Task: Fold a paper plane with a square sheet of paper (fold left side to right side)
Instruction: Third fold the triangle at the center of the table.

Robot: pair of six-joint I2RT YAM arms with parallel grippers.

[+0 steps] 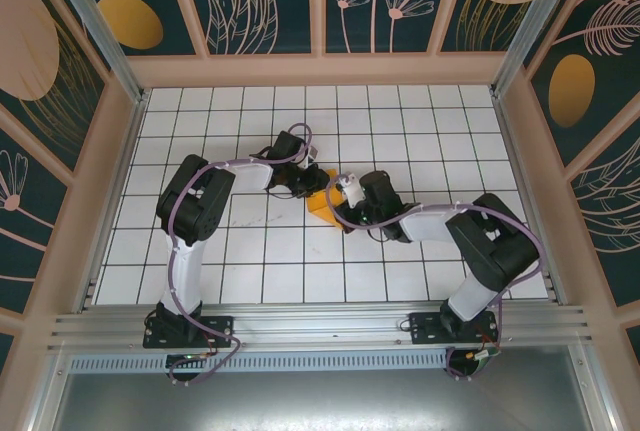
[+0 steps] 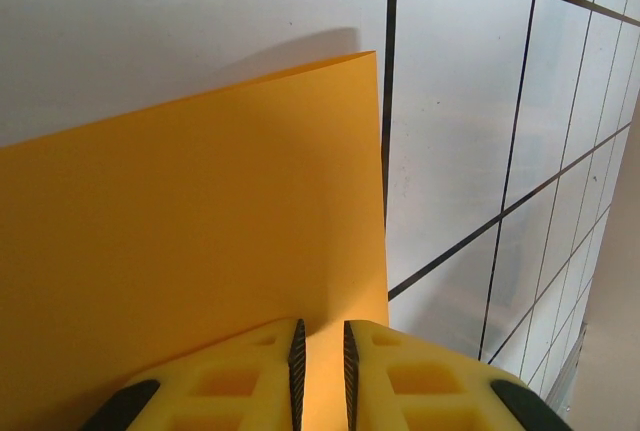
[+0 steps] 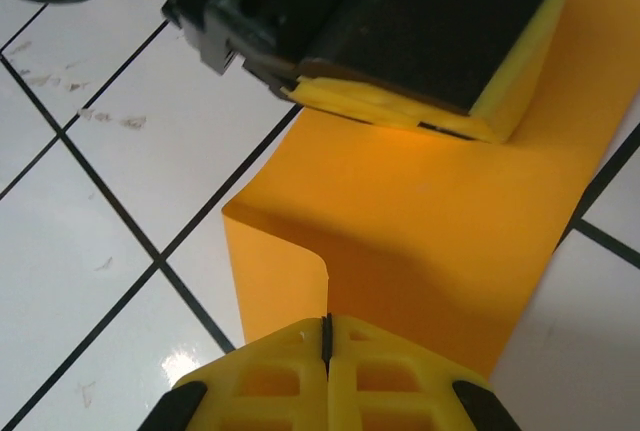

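Now pinched from one side: thin bright orange sheet of paper (image 3: 420, 221); left gripper (image 2: 321, 356) pressing on top of it; right gripper (image 3: 326, 336) closed tight on one edge.

We see both arms bent inward, tips nearly meeting; the left tool (image 2: 320, 366) is pinched narrow and the right tool (image 3: 326, 336) fully closed.

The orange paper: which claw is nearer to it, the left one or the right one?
Neither is clearly nearer. The left claw is nearly shut on top of the orange paper, and the right claw is shut at one edge, right against it.
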